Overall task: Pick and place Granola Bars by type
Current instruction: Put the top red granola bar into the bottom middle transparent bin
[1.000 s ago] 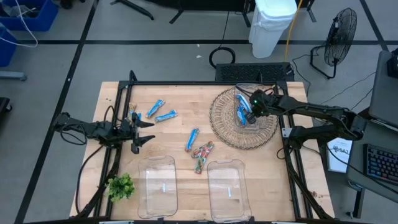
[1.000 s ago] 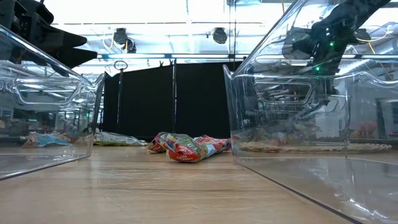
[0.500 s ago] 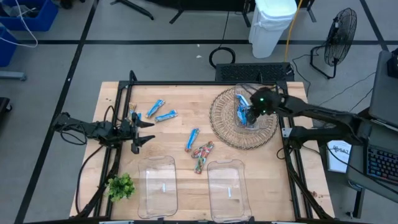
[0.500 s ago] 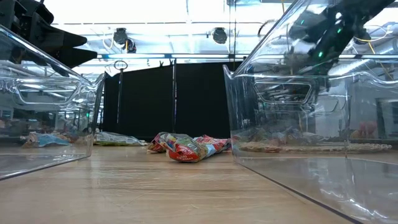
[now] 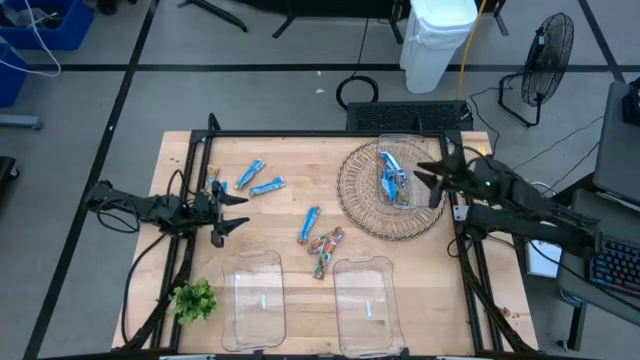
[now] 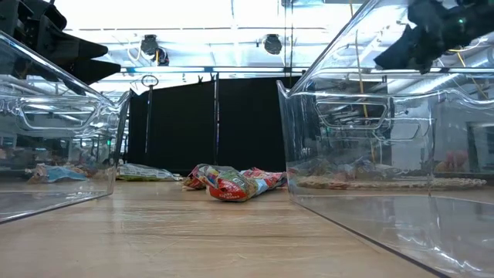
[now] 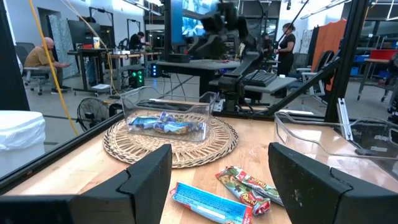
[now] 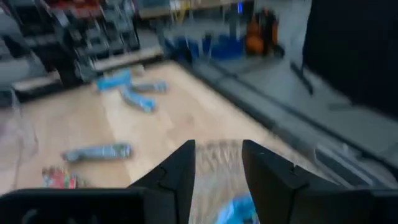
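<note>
At least four blue Granola Bars [image 5: 250,173] [image 5: 267,186] [image 5: 309,224] lie flat on the wooden table, with multicoloured ones [image 5: 325,248] beside the nearest. More blue bars [image 5: 390,180] lie in a small clear box [image 7: 165,118] that stands on a round wicker mat [image 5: 365,210]. My right gripper [image 5: 432,178] hovers open over the mat's right rim, just right of the box, with nothing between its fingers [image 8: 180,168]. My left gripper [image 5: 228,210] waits open at the table's left side, pointing level toward the bars.
Two clear trays [image 5: 252,297] [image 5: 367,303] stand at the near edge. A green leafy sprig [image 5: 195,298] lies at the near left corner. A black frame [image 5: 300,133] runs around the table. Bare wood lies between the bars and the trays.
My right gripper has drawn back out of the clear box toward the table's right edge, risen, and tipped from pointing down to nearly level. The blue bars stay in the box.
</note>
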`<action>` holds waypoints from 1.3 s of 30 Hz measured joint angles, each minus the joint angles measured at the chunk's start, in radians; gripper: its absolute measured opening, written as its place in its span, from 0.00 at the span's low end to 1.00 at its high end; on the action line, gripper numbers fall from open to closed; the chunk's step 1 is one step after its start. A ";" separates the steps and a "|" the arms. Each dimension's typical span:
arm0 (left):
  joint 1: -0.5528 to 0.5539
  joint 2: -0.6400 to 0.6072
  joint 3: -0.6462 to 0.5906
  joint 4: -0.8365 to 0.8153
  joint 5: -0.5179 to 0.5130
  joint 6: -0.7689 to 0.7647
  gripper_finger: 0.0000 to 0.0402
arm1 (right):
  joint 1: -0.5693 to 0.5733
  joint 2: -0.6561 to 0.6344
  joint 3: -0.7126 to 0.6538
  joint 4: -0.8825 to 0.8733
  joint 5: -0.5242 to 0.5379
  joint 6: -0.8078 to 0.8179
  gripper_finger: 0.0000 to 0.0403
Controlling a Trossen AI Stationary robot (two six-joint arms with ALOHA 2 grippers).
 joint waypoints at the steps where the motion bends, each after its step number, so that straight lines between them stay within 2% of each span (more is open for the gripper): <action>1: 0.000 0.000 0.000 0.000 0.000 0.000 0.66 | 0.011 -0.031 -0.026 0.018 0.008 -0.008 0.30; 5: 0.000 0.000 0.000 0.000 0.000 0.000 0.66 | 0.040 -0.123 -0.117 0.082 0.008 -0.032 0.28; 10: 0.000 0.000 0.000 0.000 0.000 0.000 0.66 | 0.072 -0.172 -0.209 0.162 0.003 -0.054 0.28; 18: 0.000 0.000 0.000 0.000 0.000 0.000 0.66 | 0.141 -0.179 -0.409 0.532 0.004 -0.173 0.28; 21: 0.000 0.000 0.000 0.000 0.000 0.000 0.66 | 0.162 -0.179 -0.448 0.596 0.007 -0.207 0.28; 31: 0.000 0.000 0.000 0.000 0.000 0.000 0.66 | 0.274 -0.179 -0.454 0.558 -0.001 -0.244 0.28; 39: 0.000 0.000 0.000 0.000 0.000 0.000 0.66 | 0.362 -0.179 -0.469 0.533 -0.079 -0.198 0.28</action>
